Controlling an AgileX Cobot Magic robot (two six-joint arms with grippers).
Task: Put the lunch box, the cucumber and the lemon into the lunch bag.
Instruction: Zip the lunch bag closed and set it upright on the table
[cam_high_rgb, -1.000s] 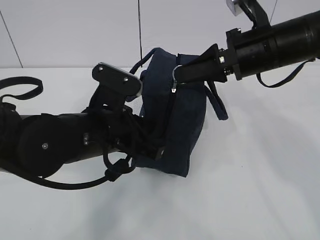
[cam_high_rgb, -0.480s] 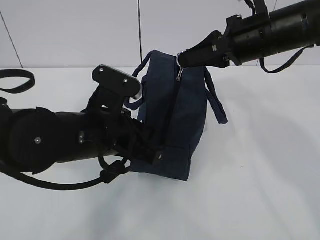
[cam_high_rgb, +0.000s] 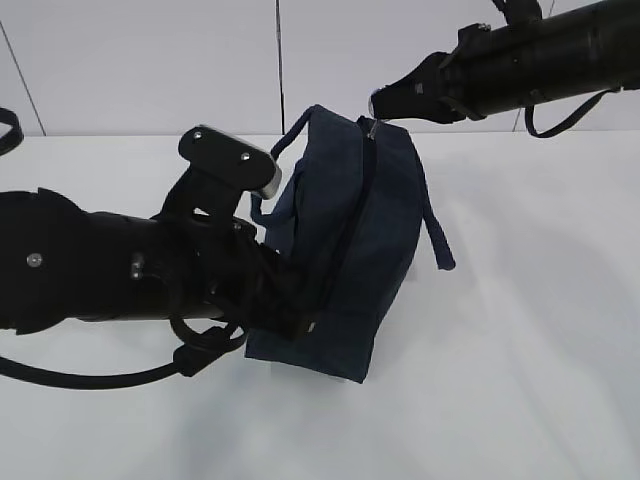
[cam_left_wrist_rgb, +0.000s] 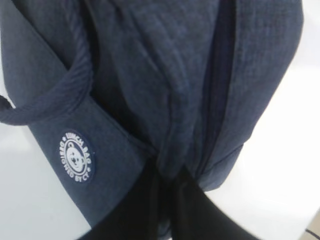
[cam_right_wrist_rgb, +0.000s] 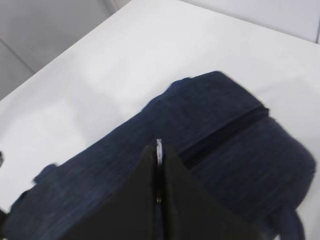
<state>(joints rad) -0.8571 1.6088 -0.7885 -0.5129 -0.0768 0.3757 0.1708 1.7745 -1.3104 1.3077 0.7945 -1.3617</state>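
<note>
A plain white table runs back to a pale grey panelled wall, both smooth and matte.

The left arm, a thick black cylinder with a looping cable beneath it, reaches in low from the left edge of the exterior view, nearly level with the tabletop, a flat grey-edged camera plate tilted above its wrist. The right arm, a slimmer black tube, comes in high from the upper right and slopes slightly downward toward the middle.

Between them stands the dark navy fabric lunch bag, a soft, boxy tote of coarse woven cloth. It leans, with its lower left corner tipped up off the table, its zipper seam running down the face toward the camera. Corded loop handles hang at either side, one drooping down the right flank. In the left wrist view a small white round logo patch sits on its side panel.

The left gripper is pinched tight on a fold of cloth at the bag's lower end, beside the zipper line. The right gripper has its dark wedge-shaped jaws closed flat together on the thin metal ring pull at the bag's top edge.
</note>
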